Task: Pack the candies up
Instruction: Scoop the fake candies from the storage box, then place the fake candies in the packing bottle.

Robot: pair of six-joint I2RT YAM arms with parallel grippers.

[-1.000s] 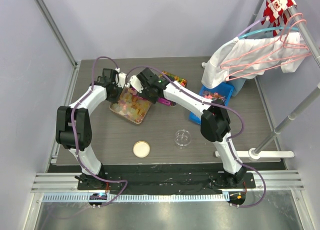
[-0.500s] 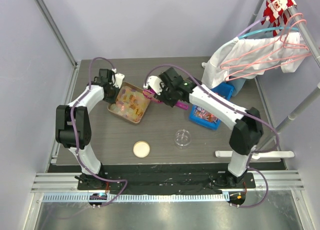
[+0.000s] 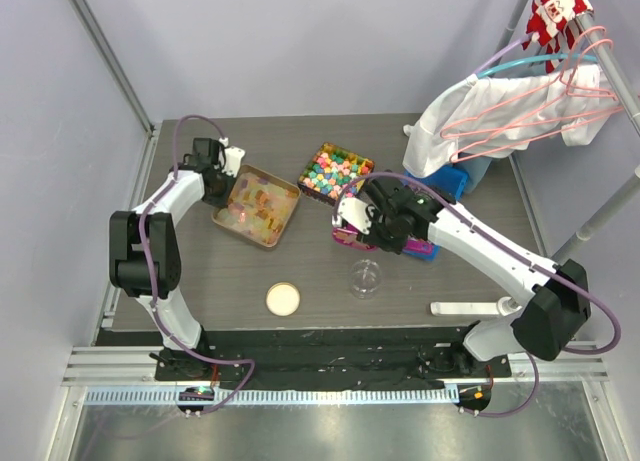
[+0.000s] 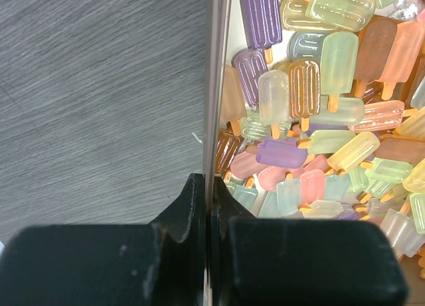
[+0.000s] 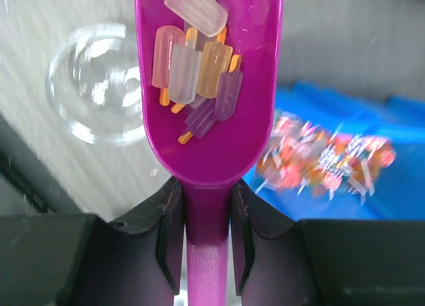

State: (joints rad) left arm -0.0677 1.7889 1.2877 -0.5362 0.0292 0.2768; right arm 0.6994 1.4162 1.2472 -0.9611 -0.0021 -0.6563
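Pastel popsicle-shaped candies (image 4: pixel 312 140) fill the metal tray (image 4: pixel 217 67) toward the table's (image 3: pixel 320 271) back left corner, and a few sit in the magenta scoop (image 5: pixel 209 147). My right gripper (image 5: pixel 207 213) is clamped on the scoop's handle, close to the clear dish (image 5: pixel 86 87) (that's nearer the front edge). My left gripper (image 4: pixel 211 203) pinches the tray's rim.
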